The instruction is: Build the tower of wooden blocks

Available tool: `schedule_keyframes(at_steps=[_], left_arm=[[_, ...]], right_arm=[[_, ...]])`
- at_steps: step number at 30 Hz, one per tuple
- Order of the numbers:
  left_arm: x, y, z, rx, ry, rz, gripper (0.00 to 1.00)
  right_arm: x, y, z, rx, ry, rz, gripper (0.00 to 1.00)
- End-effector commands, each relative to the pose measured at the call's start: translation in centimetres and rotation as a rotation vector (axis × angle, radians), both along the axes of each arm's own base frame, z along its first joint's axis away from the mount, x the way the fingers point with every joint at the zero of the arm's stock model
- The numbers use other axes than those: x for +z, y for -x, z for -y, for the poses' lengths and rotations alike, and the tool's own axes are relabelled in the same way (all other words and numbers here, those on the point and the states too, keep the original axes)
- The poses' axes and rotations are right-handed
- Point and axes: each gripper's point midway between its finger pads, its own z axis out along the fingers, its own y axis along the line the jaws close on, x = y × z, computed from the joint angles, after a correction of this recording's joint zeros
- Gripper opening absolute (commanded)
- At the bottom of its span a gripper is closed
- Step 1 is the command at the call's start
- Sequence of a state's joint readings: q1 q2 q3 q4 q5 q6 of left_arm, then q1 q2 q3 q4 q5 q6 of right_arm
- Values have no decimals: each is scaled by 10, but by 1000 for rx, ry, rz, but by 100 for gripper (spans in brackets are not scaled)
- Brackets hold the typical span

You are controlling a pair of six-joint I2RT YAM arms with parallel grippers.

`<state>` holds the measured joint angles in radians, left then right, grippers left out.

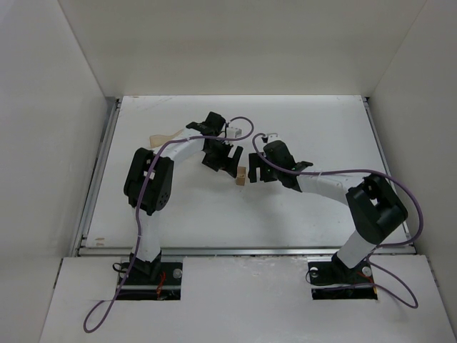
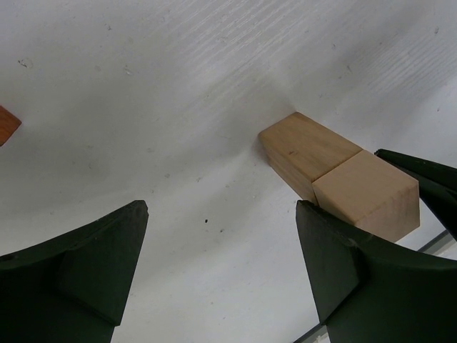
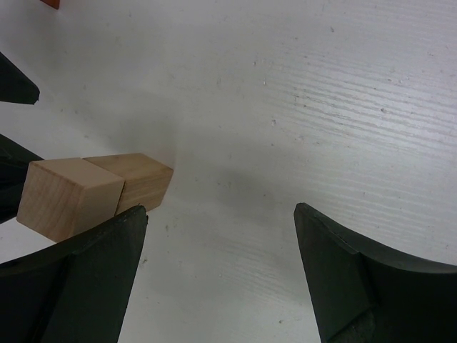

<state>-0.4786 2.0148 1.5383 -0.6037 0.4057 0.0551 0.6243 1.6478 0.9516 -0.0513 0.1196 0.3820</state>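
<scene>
Two tan wooden blocks stand stacked mid-table, a lighter cube on a darker tan block. My left gripper is open just left of the stack. Its jaws hold nothing, and the stack lies beyond the right finger. My right gripper is open just right of the stack. It is also empty, with the blocks past its left finger. A reddish-brown piece shows only at the frame edge.
Another tan wooden piece lies at the back left, partly behind the left arm. White walls enclose the table on three sides. The fingertips of the two grippers come close to each other around the stack.
</scene>
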Motion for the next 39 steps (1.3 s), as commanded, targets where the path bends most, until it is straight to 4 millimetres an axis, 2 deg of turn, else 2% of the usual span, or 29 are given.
schedule_keyframes(at_steps=[1,10,11,21,32,35,39], left_arm=[[18,-4,2,-11,1,43,82],[22,-5,2,-11,5,51,82],[22,-5,2,-11,5,51,82],[22,-9,0,-2,9,59,82],[25,-11,1,-2,13,67,82],[25,-15,-5,15,3,73,82],[27,-22,-25,73,-8,75,82]], right_arm=[[28,-9,-12,2,-58,75,89],[20,-16,-23,29,-60,59,89],[24,-18,-25,29,-66,68,89],[20,-20,-26,29,-61,60,89],[24,-18,-18,5,-47,75,89],[29,-17,-15,-2,-48,85,89],[33,-20,-4,-47,-15,106,89]])
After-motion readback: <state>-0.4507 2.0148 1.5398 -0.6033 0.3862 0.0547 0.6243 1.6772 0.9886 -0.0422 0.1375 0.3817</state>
